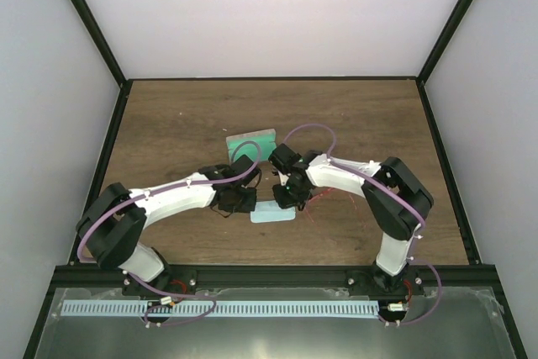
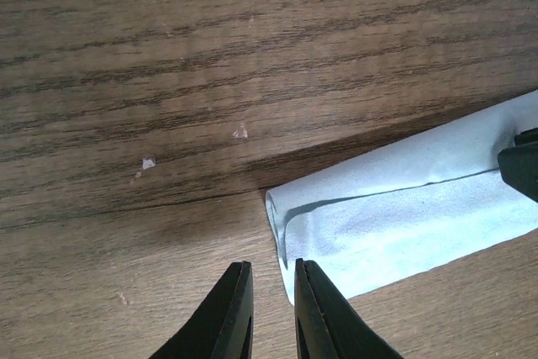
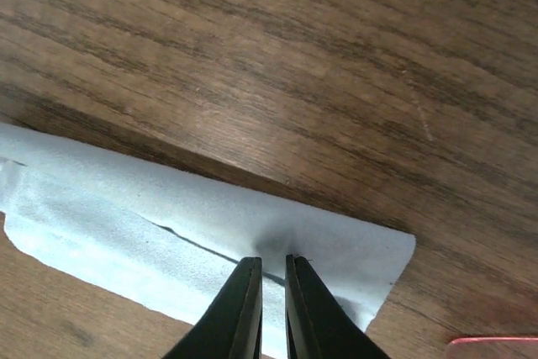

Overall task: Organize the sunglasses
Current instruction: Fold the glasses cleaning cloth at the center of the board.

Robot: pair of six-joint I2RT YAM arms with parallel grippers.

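The sunglasses (image 1: 326, 200) lie as thin red wire on the table just right of my right gripper; a red sliver of them shows at the bottom right of the right wrist view (image 3: 492, 340). A light-blue cloth (image 1: 273, 214), folded into a strip, lies between my grippers. My right gripper (image 3: 271, 258) presses down on the cloth (image 3: 168, 224) near its right end, jaws nearly together and the cloth lying flat beneath them. My left gripper (image 2: 272, 265) hovers at the left end of the cloth (image 2: 403, 216), jaws a little apart with bare wood between them.
The grey case with green lining (image 1: 252, 144) lies open just behind both grippers. The wooden table (image 1: 185, 124) is enclosed by white walls and black frame posts. My right gripper's black finger (image 2: 521, 166) shows at the right edge of the left wrist view.
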